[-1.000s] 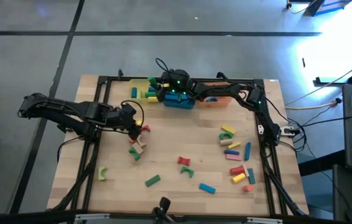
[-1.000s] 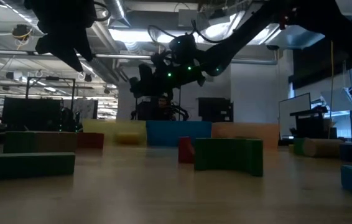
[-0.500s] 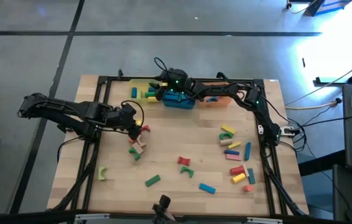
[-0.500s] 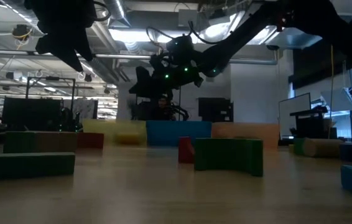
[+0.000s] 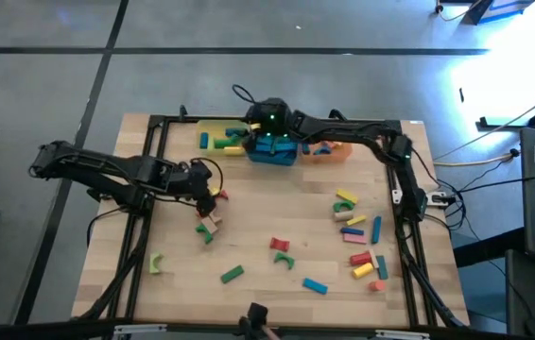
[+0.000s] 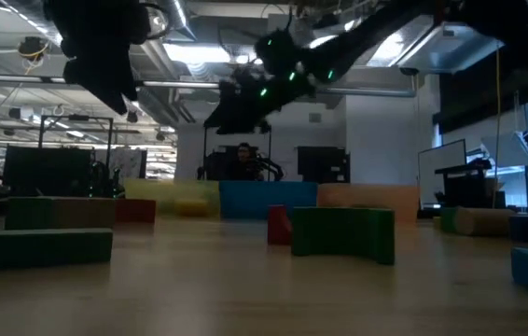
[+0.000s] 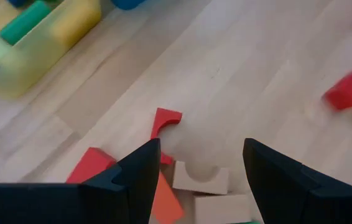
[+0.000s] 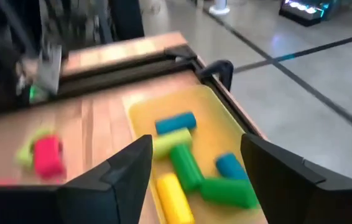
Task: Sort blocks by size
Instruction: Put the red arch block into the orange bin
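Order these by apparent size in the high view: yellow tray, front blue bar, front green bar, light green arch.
1. yellow tray
2. blue bar and green bar: look alike
3. light green arch, slightly smaller

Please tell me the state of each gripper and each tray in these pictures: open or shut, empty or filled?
left gripper: open, empty, above the red and tan blocks.
right gripper: open, empty, over the yellow tray.
yellow tray: holds several blocks.
teal tray: contents hidden by the arm.
orange tray: holds a few blocks.

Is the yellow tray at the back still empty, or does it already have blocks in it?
Not empty: the yellow tray holds blue, green and yellow cylinder blocks.
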You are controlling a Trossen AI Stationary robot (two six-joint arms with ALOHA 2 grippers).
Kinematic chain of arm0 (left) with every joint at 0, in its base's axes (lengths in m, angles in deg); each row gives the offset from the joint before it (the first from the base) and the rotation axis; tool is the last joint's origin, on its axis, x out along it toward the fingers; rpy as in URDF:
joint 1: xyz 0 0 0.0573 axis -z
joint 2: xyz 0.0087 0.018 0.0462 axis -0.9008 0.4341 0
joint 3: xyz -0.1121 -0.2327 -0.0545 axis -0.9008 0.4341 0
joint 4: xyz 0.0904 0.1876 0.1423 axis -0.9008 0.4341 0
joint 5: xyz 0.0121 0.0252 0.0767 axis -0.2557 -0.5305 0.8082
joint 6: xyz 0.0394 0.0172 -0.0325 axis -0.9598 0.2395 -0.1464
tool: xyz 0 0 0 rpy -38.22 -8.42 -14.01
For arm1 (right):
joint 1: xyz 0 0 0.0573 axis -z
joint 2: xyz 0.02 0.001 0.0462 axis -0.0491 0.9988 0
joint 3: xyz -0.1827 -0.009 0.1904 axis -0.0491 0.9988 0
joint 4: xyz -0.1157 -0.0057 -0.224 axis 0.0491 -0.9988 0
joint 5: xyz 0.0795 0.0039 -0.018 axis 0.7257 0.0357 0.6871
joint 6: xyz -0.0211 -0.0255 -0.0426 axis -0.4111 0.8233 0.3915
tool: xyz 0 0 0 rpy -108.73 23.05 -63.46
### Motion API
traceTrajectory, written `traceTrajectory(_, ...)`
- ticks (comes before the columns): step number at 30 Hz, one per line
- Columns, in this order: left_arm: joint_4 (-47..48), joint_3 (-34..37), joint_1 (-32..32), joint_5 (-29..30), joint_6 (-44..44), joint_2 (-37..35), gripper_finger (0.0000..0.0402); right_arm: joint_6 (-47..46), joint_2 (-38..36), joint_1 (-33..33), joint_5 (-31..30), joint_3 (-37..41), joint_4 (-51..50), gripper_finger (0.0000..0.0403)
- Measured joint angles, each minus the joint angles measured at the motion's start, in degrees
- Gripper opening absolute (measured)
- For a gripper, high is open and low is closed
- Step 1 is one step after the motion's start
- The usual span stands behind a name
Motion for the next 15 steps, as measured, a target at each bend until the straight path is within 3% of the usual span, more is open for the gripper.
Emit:
traceTrajectory(4, 0.0, 0.0, -1.13, -0.02, -6.42, 4.27, 0.021, 7.38, -7.61, -0.04, -0.06, 0.04, -12.19, 0.0243)
traceTrajectory(15, 0.02, 0.0, -9.4, -2.54, -17.02, 17.75, 0.021, 7.37, -30.48, -0.04, -0.06, 0.0, -32.96, 0.0243)
